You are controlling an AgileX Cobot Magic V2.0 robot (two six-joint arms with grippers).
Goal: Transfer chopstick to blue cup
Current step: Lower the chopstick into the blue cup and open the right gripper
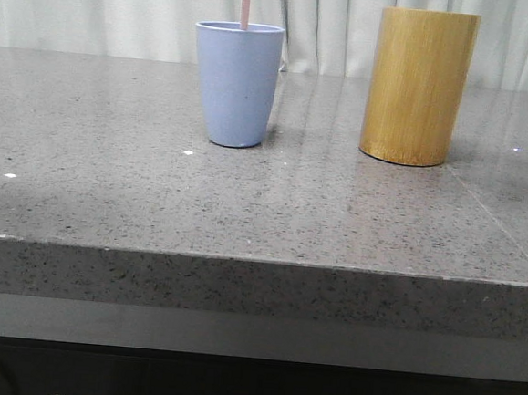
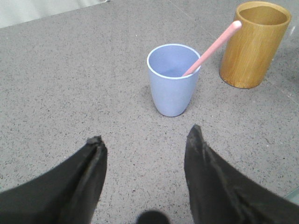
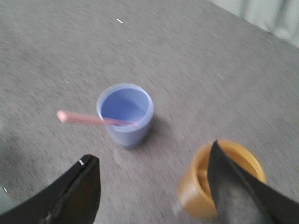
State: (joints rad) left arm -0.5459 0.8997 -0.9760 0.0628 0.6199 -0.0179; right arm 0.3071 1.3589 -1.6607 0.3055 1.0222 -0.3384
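Left of centre in the front view, the chopstick (image 1: 245,2) stands inside the blue cup (image 1: 236,84), leaning on its rim for support. Both the left gripper (image 2: 145,154) and right gripper (image 3: 152,179) hang spread and empty, so the transfer looks finished.

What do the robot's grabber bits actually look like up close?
Each gripper has two matte black fingers, broad at the base and tapering to blunt tips. The left gripper shows a small dark round part between its fingers. The right gripper looks alike, though blurred. No cables or markings are visible.

Front low, wrists above; all share blue cup (image 1: 236,84).
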